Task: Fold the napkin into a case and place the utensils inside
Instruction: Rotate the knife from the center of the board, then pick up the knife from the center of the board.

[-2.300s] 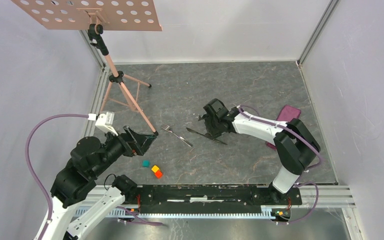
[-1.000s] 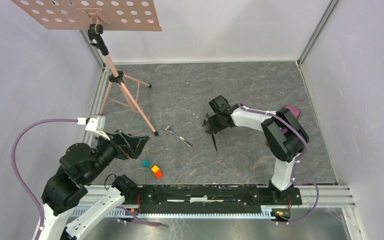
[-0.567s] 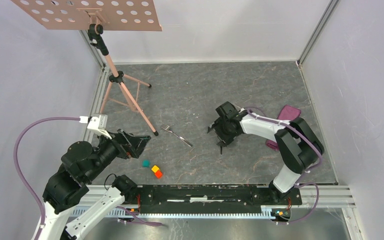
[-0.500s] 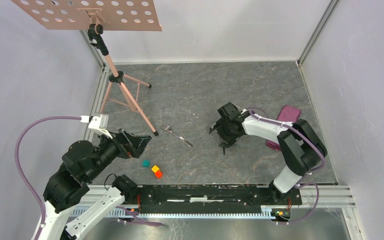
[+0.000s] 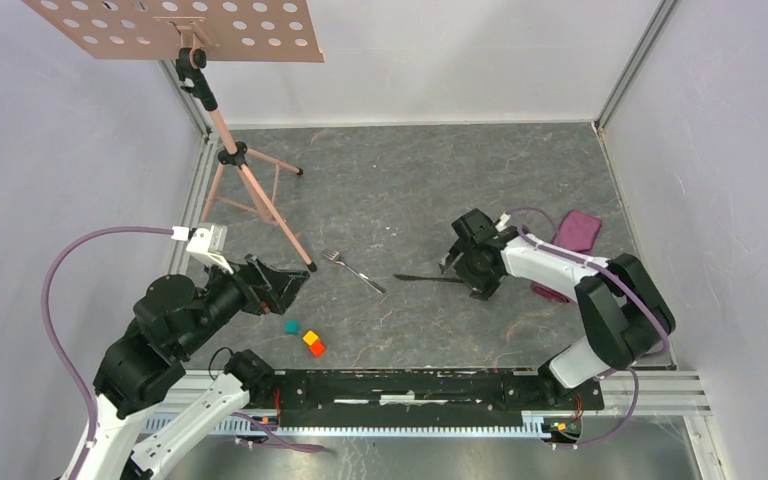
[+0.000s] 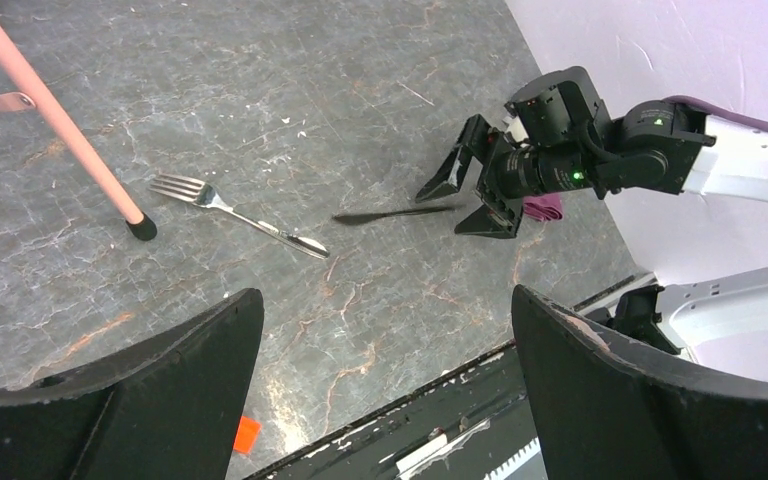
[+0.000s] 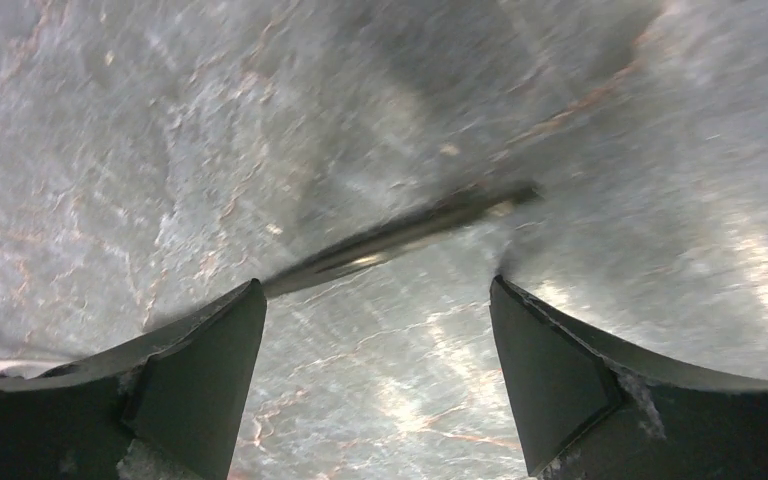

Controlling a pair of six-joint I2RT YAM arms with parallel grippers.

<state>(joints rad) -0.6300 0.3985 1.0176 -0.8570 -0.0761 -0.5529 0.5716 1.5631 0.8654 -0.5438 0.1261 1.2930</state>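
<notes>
The right gripper (image 5: 468, 264) sits low at the grey table (image 5: 380, 170), just right of the centre of the overhead view. Its two fingers are spread wide and nothing is clamped between them. The knife (image 5: 425, 278) lies flat on the table, running leftward from the fingertips. In the right wrist view it appears blurred, slanting across the gap ahead of the parted jaws, and whether its end touches a finger cannot be told. The fork (image 5: 352, 268) lies to the left of the knife and apart from it, tines toward the upper left, near a foot of the pink music stand (image 5: 240, 165). The napkin (image 5: 578, 230) is a plum bundle at the right of the frame, partly hidden behind the right arm (image 5: 550, 262). Both utensils lie on bare table apart from it. The left gripper (image 5: 285, 285) hangs at the left of the frame, its fingers likewise wide apart and holding nothing. Just below and to its right, a teal block (image 5: 291, 326), a yellow block (image 5: 310, 338) and an orange block (image 5: 317, 349) sit close together.
</notes>
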